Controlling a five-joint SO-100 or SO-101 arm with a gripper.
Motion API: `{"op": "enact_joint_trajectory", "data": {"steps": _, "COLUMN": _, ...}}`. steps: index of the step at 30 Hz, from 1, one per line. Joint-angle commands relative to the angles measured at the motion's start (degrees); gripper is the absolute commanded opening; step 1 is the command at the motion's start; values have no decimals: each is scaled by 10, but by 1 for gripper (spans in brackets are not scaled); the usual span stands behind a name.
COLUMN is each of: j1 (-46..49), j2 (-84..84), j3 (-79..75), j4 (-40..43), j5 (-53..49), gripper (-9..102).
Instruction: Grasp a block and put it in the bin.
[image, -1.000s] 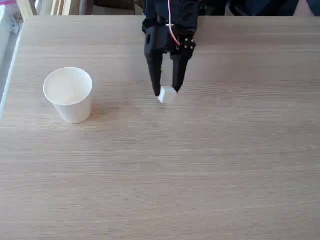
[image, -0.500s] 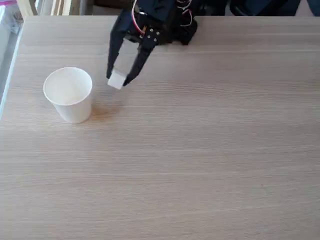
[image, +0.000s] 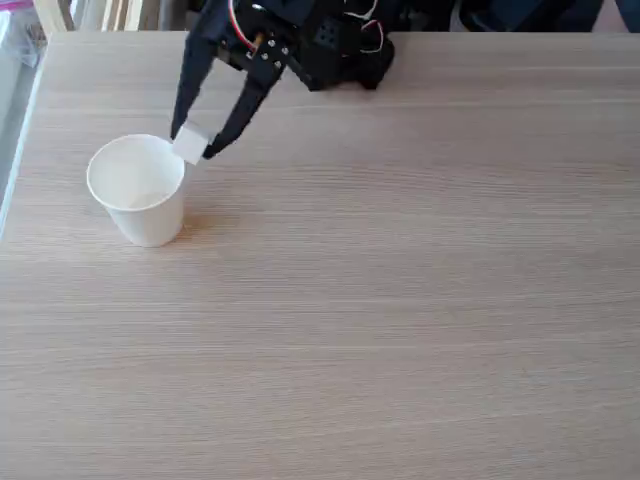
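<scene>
Clamped between the gripper's (image: 192, 143) fingertips, the block (image: 190, 144) looks light, stiff, securely pinched on opposite faces, just beside the bin's (image: 137, 190) rim.

White block (image: 191, 144) at rim of upright white bin (image: 137, 190)

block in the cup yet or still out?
Out. The block is pinched in the tool, at the right edge of the cup's rim in the fixed view, not down inside it.

Block (image: 190, 144) in tool (image: 192, 142), just right of bin (image: 137, 190) rim.
</scene>
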Motion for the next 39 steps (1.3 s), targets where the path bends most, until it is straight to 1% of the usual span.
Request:
{"op": "enact_joint_trajectory", "data": {"steps": 1, "j1": 8, "j2": -41, "j3": -38, "j4": -17, "j5": 11, "gripper": 7}}
{"op": "enact_joint_trajectory", "data": {"steps": 5, "j1": 26, "j2": -88, "j3": -56, "j4": -18, "j5": 43, "gripper": 7}}
{"op": "enact_joint_trajectory", "data": {"steps": 11, "j1": 54, "j2": -118, "j3": -69, "j4": -18, "j5": 66, "gripper": 7}}
{"op": "enact_joint_trajectory", "data": {"steps": 25, "j1": 83, "j2": -182, "j3": -117, "j4": -37, "j5": 64, "gripper": 8}}
{"op": "enact_joint_trajectory", "data": {"steps": 39, "j1": 91, "j2": -192, "j3": -114, "j4": -35, "j5": 74, "gripper": 19}}
